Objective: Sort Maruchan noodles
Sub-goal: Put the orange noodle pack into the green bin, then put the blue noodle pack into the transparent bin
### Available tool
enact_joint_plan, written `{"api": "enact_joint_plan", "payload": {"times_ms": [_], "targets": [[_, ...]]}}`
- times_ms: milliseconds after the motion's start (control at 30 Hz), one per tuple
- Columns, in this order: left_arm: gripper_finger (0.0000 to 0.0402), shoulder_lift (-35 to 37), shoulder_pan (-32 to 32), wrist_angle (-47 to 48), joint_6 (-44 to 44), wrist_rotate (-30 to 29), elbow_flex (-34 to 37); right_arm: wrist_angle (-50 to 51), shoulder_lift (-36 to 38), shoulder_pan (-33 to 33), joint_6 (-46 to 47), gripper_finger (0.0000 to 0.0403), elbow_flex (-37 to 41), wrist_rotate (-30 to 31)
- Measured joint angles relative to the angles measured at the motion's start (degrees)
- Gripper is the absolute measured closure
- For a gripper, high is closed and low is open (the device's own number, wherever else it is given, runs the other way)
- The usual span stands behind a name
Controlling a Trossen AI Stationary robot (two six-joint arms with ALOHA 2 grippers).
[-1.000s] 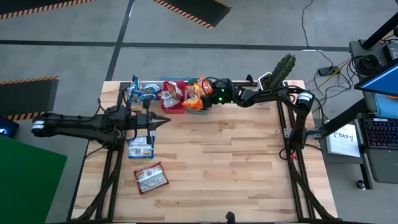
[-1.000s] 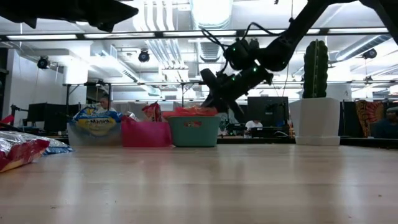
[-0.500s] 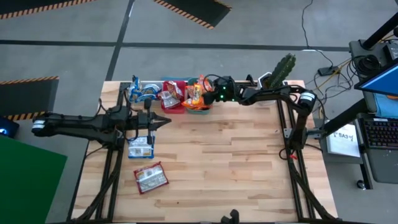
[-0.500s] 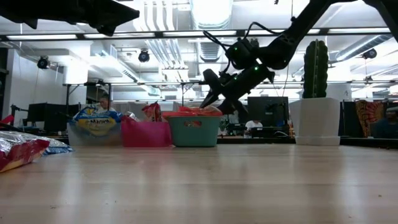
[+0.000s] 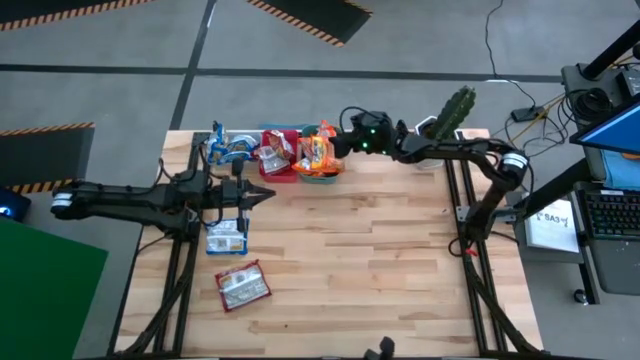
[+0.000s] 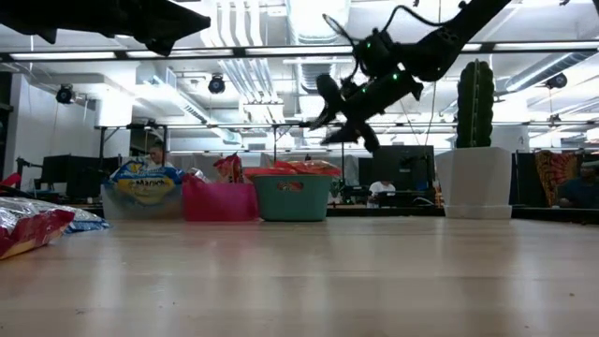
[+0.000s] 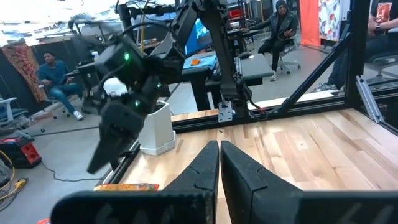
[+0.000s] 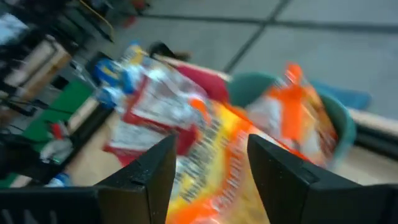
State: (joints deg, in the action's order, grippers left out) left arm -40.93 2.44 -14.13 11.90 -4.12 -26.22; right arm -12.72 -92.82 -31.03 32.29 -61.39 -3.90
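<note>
Three bins stand in a row at the table's far edge: a clear bin [image 5: 228, 148] with blue packets, a red bin [image 5: 277, 157] with red packets, and a teal bin [image 5: 318, 165] with orange packets [image 8: 249, 149]. A blue packet [image 5: 225, 236] and a red packet [image 5: 243, 286] lie flat on the table at the left. My right gripper [image 5: 338, 145] hangs open and empty above the teal bin's right side; it also shows in the low view [image 6: 325, 114]. My left gripper [image 5: 270, 195] is shut and empty, held above the table near the red bin.
A cactus in a white pot [image 5: 452, 112] stands at the far right corner. The table's middle and right are bare wood [image 5: 370, 260]. People sit in the room beyond the table [image 7: 53, 74].
My right gripper has risen out of the teal bin and drawn back a little toward the table's right edge. The orange packets stay lying in the teal bin.
</note>
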Motion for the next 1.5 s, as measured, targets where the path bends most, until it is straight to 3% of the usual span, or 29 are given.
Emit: {"api": "enact_joint_plan", "payload": {"times_ms": [100, 200, 433, 633, 800, 967, 1233, 1400, 1500], "targets": [[0.0402, -0.06, 0.0, 0.0, 0.0, -0.04, 0.0, -5.63, 0.35, 1.43, -2.8, 0.0231, 0.0, 3.49], [0.0402, -0.07, 0.0, -0.04, 0.02, -0.04, 0.0, -11.39, -1.27, 3.19, -8.3, 0.0254, -0.04, 11.28], [0.0402, -0.13, 0.02, -0.52, 0.02, -0.07, 0.0, -26.86, -12.38, 6.36, -13.74, 0.0317, -0.31, 22.14], [0.0402, -0.13, 0.02, -0.9, 0.02, -0.07, 0.0, -30.21, -23.22, 7.06, -12.66, 0.0364, -3.65, 23.99], [0.0402, -0.13, 0.02, -0.9, 0.01, -0.07, 0.0, -30.76, -27.54, 8.13, -12.93, 0.0382, -6.79, 26.27], [0.0402, -0.11, 0.02, -0.96, -0.37, -0.07, 0.0, -25.92, -25.89, 8.51, -16.54, 0.0391, -8.95, 27.62], [0.0402, -0.06, 0.02, -2.58, -1.63, -1.45, 0.0, -12.02, -16.35, 9.53, -19.14, 0.039, -11.54, 27.33], [0.0402, -0.69, 0.02, -1.09, -5.16, -13.07, 0.0, -0.77, -6.85, 12.09, -22.08, 0.039, -11.52, 22.24], [0.0402, -1.18, 0.04, 2.13, -7.63, -16.26, -0.02, 7.78, -1.47, 14.77, -24.13, 0.039, -10.52, 20.51]]}}
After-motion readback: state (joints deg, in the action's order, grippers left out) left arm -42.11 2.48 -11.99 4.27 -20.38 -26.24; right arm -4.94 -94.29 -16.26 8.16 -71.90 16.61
